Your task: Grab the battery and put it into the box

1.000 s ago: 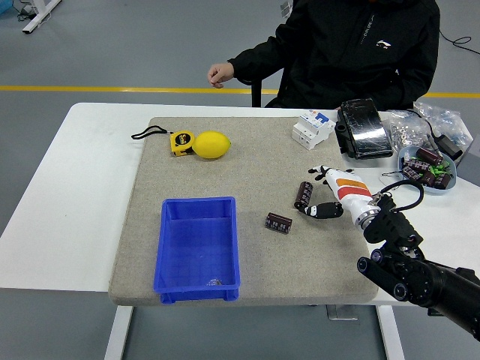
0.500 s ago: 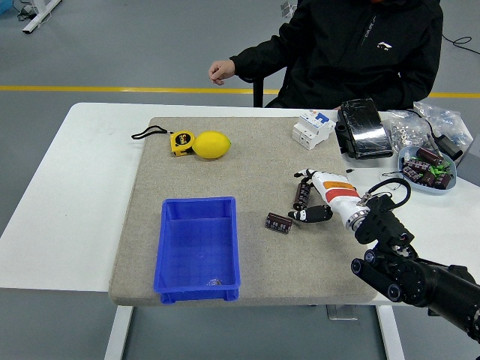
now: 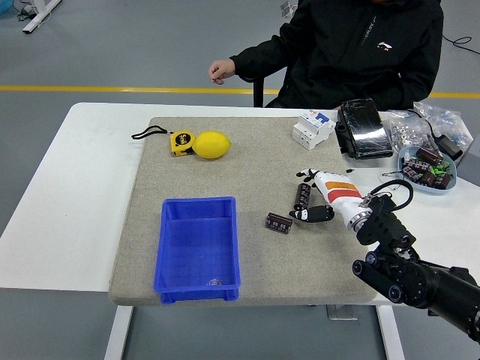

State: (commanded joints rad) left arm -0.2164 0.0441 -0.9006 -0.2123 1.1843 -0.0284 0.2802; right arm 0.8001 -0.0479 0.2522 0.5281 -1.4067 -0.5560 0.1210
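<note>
- The right hand (image 3: pixel 324 196) has its fingers (image 3: pixel 306 177) spread around a battery (image 3: pixel 303 196) lying on its side; the thumb (image 3: pixel 312 214) sits just below it. Whether they press on it or only bracket it I cannot tell.
- That battery lies on the grey mat (image 3: pixel 255 161), at about 3 o'clock from the mat's middle.
- A second battery (image 3: pixel 278 223) lies on its side on the mat, at 8 o'clock from the first one, near the thumb tip but apart from it.
- The blue box (image 3: pixel 198 248) sits at the mat's 7 o'clock, well apart from both batteries, at 9 o'clock from the second one. A small dark speck lies on its floor near the front wall.
- At the mat's 11 o'clock a yellow tape measure (image 3: pixel 181 142) touches a lemon (image 3: pixel 212 145).
- A white breaker (image 3: pixel 312 129) stands at the mat's 1 o'clock edge, with a black device (image 3: pixel 364 129) just beside it at 3 o'clock, on the white table (image 3: pixel 75 187).
- A bowl (image 3: pixel 429 168) of small parts sits at the table's right edge, with clear bags (image 3: pixel 442 127) at 12 o'clock from it.
- A person in a black jacket (image 3: pixel 352 52) sits at the far side, one hand (image 3: pixel 220 72) loosely closed, off the table.
</note>
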